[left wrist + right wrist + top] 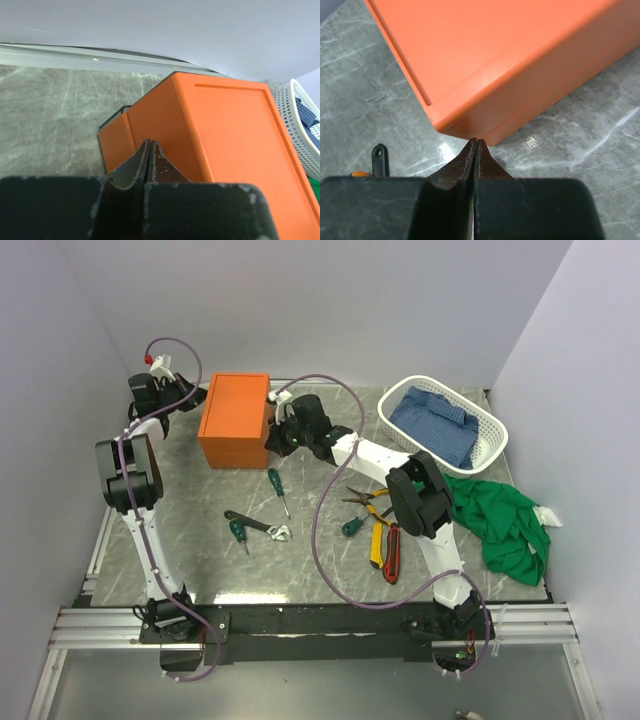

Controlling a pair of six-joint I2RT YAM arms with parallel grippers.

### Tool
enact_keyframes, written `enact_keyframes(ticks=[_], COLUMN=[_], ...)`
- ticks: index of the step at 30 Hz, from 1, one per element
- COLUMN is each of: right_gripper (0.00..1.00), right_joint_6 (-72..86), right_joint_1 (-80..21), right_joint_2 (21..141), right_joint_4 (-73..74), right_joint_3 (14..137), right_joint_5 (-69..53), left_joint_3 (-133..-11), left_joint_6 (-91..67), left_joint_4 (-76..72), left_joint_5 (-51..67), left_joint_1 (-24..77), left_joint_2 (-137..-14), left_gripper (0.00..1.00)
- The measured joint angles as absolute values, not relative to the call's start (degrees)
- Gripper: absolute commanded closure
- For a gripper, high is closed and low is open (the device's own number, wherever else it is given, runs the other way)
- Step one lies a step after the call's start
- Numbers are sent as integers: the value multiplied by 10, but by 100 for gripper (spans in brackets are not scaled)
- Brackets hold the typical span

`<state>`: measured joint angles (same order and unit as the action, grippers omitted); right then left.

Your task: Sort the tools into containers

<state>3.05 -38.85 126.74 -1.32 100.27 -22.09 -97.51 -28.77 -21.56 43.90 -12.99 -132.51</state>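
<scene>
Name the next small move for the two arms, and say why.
Probably work the lid up off the orange box. It sits closed, while the screwdrivers and pliers lie outside it on the table. The left tool and right tool are both shut, with their tips close to either side of the box, so pushing up under the lid's edge seems the likely step.

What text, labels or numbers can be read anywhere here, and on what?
None can be read in any view.
Box: plain orange, no print on the faces that show.
Wrench and the other tools: any marks are too small to read.
White tab at the edge of the green cloth: too small to tell if it is printed.
</scene>
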Motion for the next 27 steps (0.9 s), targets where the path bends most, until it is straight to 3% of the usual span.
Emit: enact_keyframes(ticks=[12,19,27], right_gripper=[100,99,98], right_joint_6=[34,35,35], right_joint_1=[-390,-396,-399], right_joint_2=[1263,1254,1254], right_joint_4=[-14,-11,-13], right_joint_3=[990,954,957], right_joint_5=[-249,-296,-289], left_joint_3=[-1009,-1090,-1071], left_joint_6=[-309,-367,-409], left_joint_4=[-220,-334,-370], left_joint_5=[367,342,342], left_joint_1=[-113,-109,-90], left_joint_2=[-1347,-1438,-1457], left_gripper=[99,98,95])
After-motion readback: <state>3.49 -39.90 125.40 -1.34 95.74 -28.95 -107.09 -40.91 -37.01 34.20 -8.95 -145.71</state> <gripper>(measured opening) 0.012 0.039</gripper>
